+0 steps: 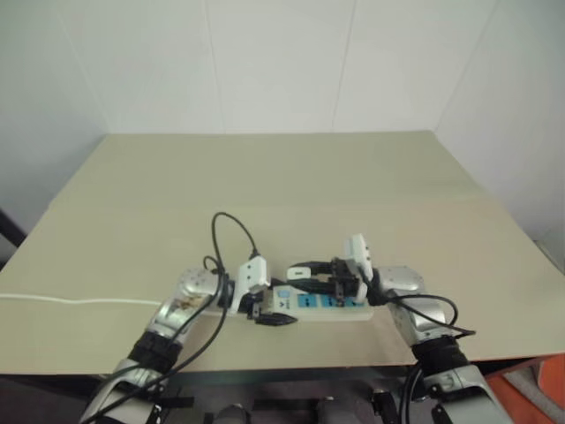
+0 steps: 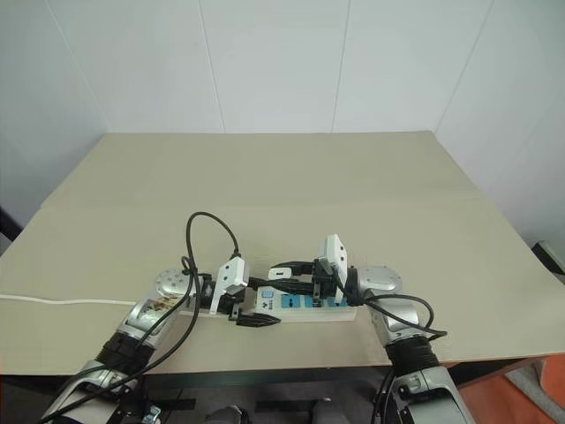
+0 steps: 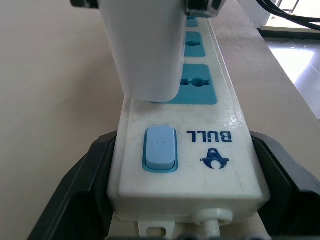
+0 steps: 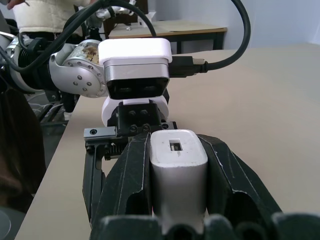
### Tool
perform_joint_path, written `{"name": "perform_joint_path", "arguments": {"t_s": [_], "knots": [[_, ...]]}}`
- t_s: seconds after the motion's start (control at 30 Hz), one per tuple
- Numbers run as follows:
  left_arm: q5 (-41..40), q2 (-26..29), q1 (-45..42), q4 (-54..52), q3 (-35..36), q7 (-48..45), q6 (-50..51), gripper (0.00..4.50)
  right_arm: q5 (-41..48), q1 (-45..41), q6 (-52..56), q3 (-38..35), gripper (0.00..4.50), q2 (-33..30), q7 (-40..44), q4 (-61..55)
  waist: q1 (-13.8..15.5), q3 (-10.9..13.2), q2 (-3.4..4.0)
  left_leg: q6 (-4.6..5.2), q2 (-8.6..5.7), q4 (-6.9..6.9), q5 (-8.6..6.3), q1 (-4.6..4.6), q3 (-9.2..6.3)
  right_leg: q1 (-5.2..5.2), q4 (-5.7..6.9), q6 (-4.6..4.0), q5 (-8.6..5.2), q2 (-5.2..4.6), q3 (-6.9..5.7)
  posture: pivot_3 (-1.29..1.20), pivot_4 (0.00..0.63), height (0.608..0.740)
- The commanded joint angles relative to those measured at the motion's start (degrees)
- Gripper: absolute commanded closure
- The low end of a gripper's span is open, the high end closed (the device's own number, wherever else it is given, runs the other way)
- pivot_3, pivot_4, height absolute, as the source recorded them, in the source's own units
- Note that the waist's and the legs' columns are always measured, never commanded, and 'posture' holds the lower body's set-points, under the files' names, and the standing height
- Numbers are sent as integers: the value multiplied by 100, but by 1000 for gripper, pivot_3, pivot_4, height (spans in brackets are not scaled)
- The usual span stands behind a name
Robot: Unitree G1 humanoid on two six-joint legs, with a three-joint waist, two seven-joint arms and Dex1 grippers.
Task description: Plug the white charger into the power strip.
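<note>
The left gripper's black fingers (image 3: 75,190) clamp the switch end of the power strip (image 3: 220,165) at bottom centre, while the white charger (image 3: 145,50) stands above its first socket at top centre.

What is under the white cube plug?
The small white cube charger sits over the long white power strip, above its blue sockets. Its prongs and the socket beneath are hidden.

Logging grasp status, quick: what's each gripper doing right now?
Left gripper: closed on the power strip at its switch end.
Right gripper: closed on the white charger.
</note>
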Motion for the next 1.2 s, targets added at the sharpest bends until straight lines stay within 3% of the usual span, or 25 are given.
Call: {"name": "perform_joint_path", "arguments": {"t_s": [0.03,0.6,1.2], "knots": [[67,136,82,-56,-54,-10,104,1196,-193,11,-231,-48,3369,-165,24,280,0,-1,0,0,0,0,0,1,0,1,0,0,0,0,0,0,150,740],[30,317,206,-247,-45,10,199,1196,-273,130,-756,-74,3369,-471,150,688,-1,-2,-3,0,2,-17,-1,59,0,64,-15,-1,-8,0,-1,0,150,740],[-21,412,223,-287,-62,44,203,1196,-410,190,-1019,363,3369,61,-169,752,-125,-12,-16,0,11,-30,-1,89,0,78,-8,-12,-15,7,-1,0,150,740]]}}
